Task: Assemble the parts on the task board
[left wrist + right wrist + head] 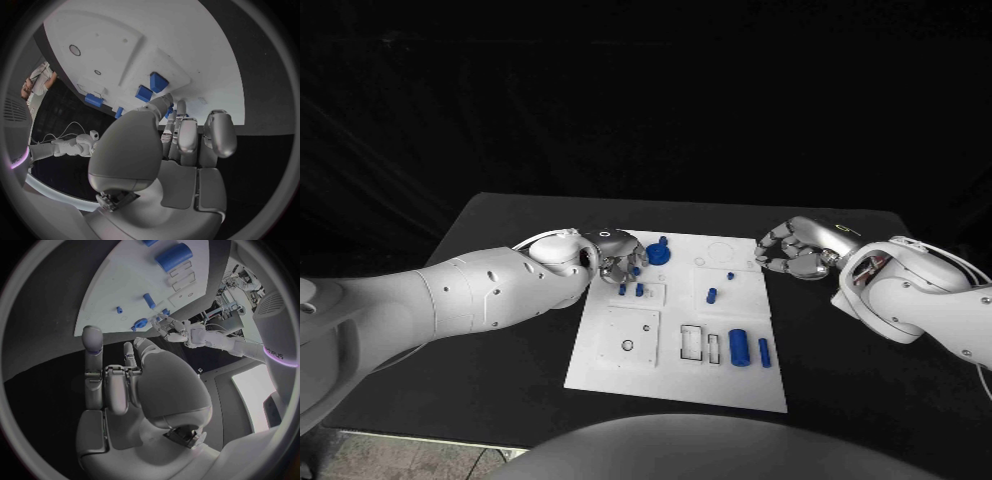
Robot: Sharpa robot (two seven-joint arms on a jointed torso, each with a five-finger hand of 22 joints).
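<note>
The white task board (635,362) lies mid-table with several blue parts on it. A round part (658,254) sits near its far left corner, small pegs (711,295) stand in the middle, and a thick cylinder (738,347) lies beside a slim one (764,352) near the right edge. My left hand (615,255) hovers over the far left corner with fingers curled; in the left wrist view a sliver of a small blue part (169,113) shows between thumb and fingers (187,137). My right hand (795,250) is curled at the board's far right edge, holding nothing.
Dark rectangular slots (692,343) and a round hole (627,346) mark the board's near half. Black table (488,330) surrounds the board on both sides. The right wrist view shows the board (119,280), the cylinder (174,255) and my left hand (170,329) across it.
</note>
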